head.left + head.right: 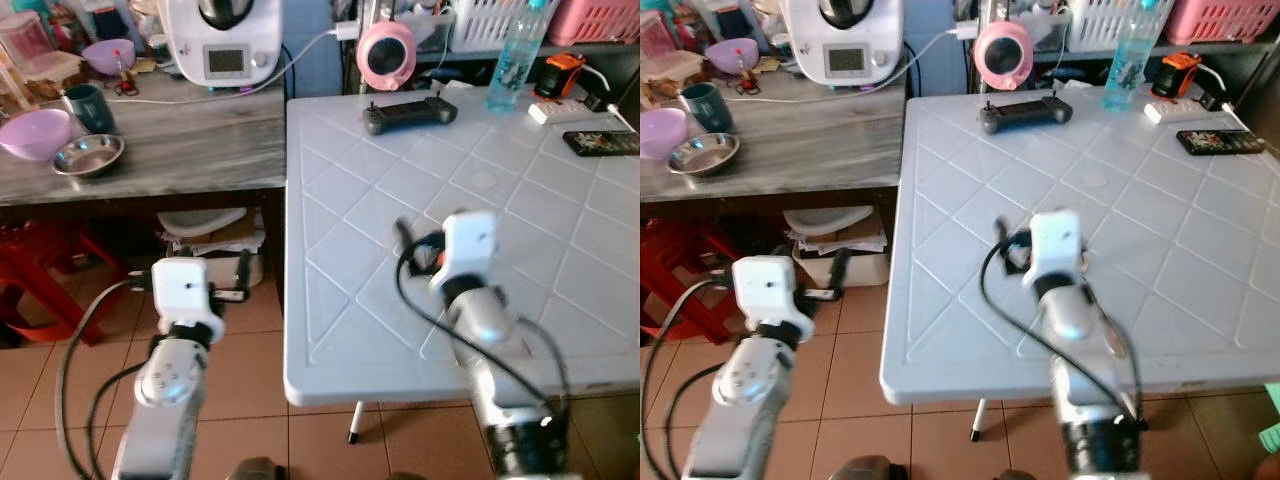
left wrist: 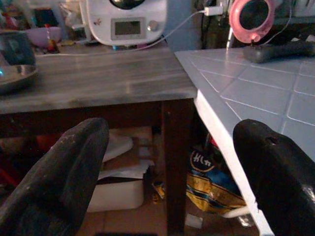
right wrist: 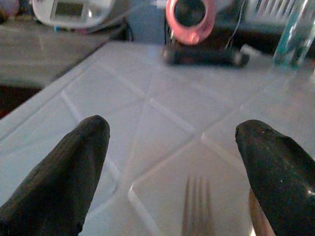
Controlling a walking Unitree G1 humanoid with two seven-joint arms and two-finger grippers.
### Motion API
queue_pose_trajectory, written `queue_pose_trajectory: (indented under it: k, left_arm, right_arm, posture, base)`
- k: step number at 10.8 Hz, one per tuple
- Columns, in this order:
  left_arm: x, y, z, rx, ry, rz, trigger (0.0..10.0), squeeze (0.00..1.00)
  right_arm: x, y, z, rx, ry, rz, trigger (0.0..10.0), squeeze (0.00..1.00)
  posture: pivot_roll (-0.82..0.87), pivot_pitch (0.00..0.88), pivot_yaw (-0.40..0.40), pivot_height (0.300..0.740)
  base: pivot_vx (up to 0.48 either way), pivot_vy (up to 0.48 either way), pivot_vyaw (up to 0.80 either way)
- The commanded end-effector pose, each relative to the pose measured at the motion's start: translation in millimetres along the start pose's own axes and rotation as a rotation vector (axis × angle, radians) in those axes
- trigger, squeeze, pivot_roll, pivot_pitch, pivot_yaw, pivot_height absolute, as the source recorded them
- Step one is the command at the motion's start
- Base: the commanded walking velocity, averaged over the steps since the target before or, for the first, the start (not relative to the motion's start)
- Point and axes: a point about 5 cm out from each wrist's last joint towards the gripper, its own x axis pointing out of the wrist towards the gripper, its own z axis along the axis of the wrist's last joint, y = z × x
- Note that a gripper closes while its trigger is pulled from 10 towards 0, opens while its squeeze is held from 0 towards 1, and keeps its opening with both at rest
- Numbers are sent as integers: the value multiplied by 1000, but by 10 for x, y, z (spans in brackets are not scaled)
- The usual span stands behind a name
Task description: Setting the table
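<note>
Right tool (image 3: 170, 172) spread wide over fork (image 3: 195, 209) — handle cut off (blurred).

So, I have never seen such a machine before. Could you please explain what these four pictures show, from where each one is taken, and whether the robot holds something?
This is a humanoid robot with two silver arms. The two top pictures come from a stereo camera on its head, looking down. The other two come from cameras on its wrists, looking along the black fingers.

The right gripper is over the white plastic table, open, with a fork lying just ahead of it. The left gripper is open beside the table edge, above the floor. Neither holds anything.

On the table lie a black game controller, a water bottle and a phone. The wooden counter carries a steel bowl, a purple bowl and a mug.
</note>
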Motion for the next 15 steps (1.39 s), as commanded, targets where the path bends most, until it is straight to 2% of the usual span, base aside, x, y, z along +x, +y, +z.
queue_pose_trajectory:
  k: [1, 3, 5, 6, 7, 8, 10, 12, 14, 15]
  left_arm:
    - [-13, 10, 9, 9, 9, -12, 10000, 0]
    - [-27, 44, 20, 18, 17, -44, 10000, 0]
    - [-32, 44, 11, 19, 27, -54, 10000, 0]
    - [-29, 29, 10, 17, 29, -58, 10000, 0]
    - [-33, 12, 13, 16, 32, -63, 10000, 0]
    - [-46, 12, 13, 16, 34, -61, 10000, 0]
    - [-71, 32, 23, 20, 35, -51, 10000, 0]
    - [-91, 39, -4, 25, 49, -55, 10000, 0]
    - [-102, 42, -7, 29, 58, -69, 10000, 0]
    - [-93, 47, -1, 32, 61, -74, 10000, 0]
  right_arm:
    - [-29, -21, -29, 1, 19, -13, 10000, 0]
    - [-276, -120, -222, -7, 94, -53, 10000, 0]
    - [-348, -158, -268, 1, 120, -58, 10000, 0]
    - [-331, -147, -256, 11, 120, -50, 10000, 0]
    - [-304, -120, -251, 37, 138, -27, 3569, 0]
    - [-304, -109, -277, 63, 165, -7, 0, 0]
    - [-277, -136, -304, 96, 208, 40, 0, 0]
    - [-395, -130, -429, 114, 303, 82, 0, 0]
    - [-520, -75, -505, 173, 382, 115, 0, 0]
    - [-552, -44, -513, 219, 406, 131, 824, 0]
  posture:
    - [33, 53, 65, 740]
    - [28, 69, 74, 740]
    - [20, 81, 80, 740]
    - [20, 86, 80, 740]
    - [23, 89, 79, 740]
    - [29, 93, 73, 740]
    - [35, 99, 69, 740]
    - [32, 102, 66, 740]
    - [30, 106, 70, 740]
    - [30, 108, 71, 740]
  base:
    - [0, 0, 0]
    - [0, 0, 0]
    - [0, 0, 0]
    - [0, 0, 0]
    - [0, 0, 0]
    - [0, 0, 0]
    - [0, 0, 0]
    - [0, 0, 0]
    - [0, 0, 0]
    - [0, 0, 0]
